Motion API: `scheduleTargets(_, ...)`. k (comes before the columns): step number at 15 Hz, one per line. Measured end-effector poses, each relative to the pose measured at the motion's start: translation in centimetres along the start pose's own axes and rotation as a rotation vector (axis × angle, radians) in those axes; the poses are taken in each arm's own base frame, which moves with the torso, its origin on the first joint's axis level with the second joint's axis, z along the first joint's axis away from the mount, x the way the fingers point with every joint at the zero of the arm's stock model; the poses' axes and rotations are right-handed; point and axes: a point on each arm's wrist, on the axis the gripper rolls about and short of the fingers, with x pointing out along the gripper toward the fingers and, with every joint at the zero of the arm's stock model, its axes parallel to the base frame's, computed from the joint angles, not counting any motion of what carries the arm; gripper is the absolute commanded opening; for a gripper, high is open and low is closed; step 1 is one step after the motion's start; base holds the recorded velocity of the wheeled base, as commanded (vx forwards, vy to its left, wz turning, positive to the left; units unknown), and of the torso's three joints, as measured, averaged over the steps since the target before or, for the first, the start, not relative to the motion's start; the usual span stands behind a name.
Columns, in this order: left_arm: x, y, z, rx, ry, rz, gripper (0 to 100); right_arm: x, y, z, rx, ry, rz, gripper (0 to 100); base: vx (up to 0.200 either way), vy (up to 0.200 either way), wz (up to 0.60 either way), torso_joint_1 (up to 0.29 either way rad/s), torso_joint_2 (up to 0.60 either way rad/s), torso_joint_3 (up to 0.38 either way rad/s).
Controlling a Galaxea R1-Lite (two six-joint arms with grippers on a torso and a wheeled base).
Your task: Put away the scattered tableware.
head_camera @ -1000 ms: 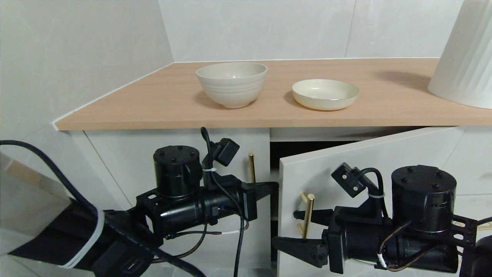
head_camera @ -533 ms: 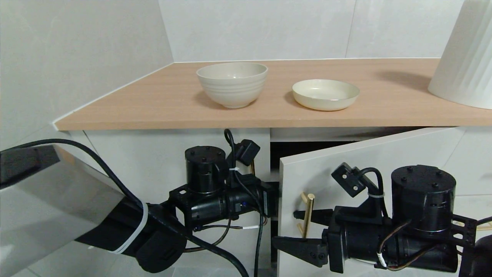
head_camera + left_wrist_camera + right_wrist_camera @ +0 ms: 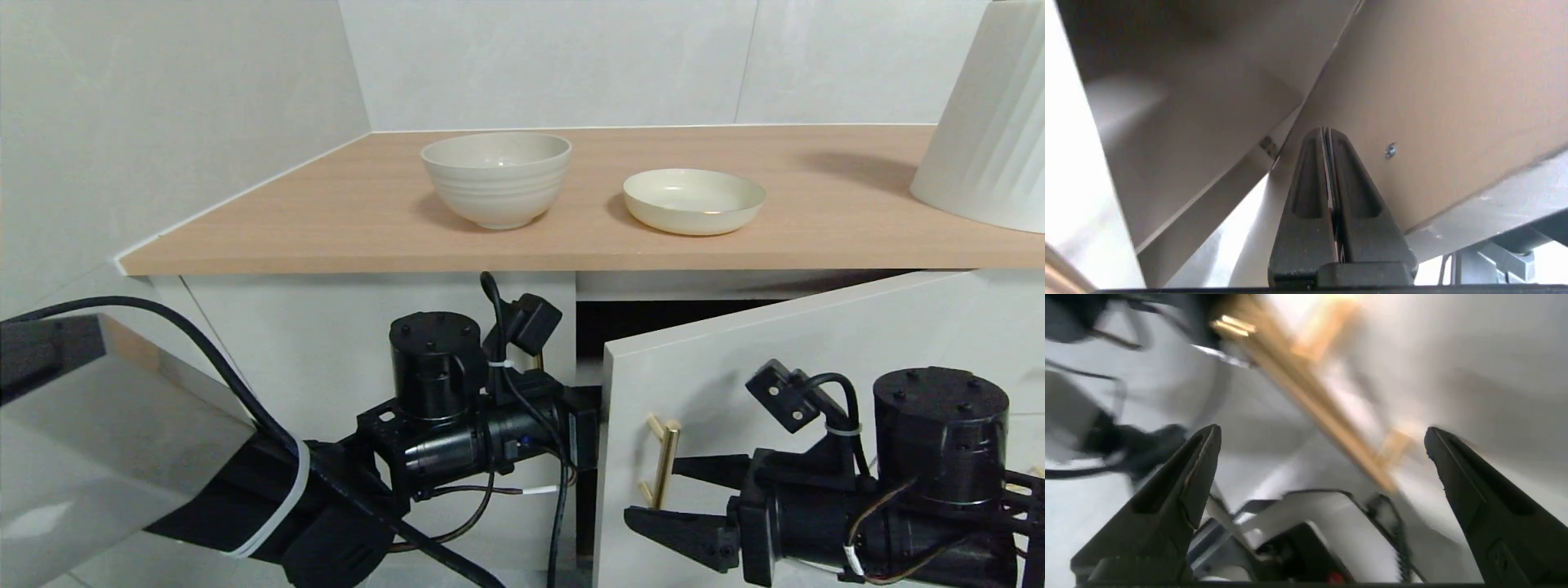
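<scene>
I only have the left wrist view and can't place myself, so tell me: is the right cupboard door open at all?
Observer: Yes, the right door stands ajar, its edge swung out from the cupboard.
Operator: Where is the right gripper?
Observer: The right gripper is open at that door's gold handle, which the right wrist view shows between its fingers, not clamped.
Operator: And the tableware?
Observer: A bowl and a shallow dish sit apart on the counter.
</scene>
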Motion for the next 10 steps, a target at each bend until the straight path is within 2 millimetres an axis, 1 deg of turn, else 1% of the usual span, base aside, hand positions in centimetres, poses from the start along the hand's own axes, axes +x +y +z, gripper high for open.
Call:
scheduleTargets(3, 0.1, -0.4, -0.3, -0.001, 0.011, -0.011, 0, -2.2, -0.1, -0.8, -0.080, -0.007, -0.053, 100, 0.000, 0.000, 0.00, 0.000, 0.00, 0.000)
scheduleTargets(6, 0.2, -0.8, -0.6, -0.003, 0.022, -0.020, 0, -4.1, 0.2, -1.8, -0.078, 0.036, -0.077, 100, 0.000, 0.000, 0.00, 0.000, 0.00, 0.000)
scheduleTargets(10, 0.4, -0.9, -0.8, -0.005, 0.027, -0.025, 0, -5.4, 0.7, -1.5, -0.088, 0.002, -0.083, 100, 0.000, 0.000, 0.00, 0.000, 0.00, 0.000)
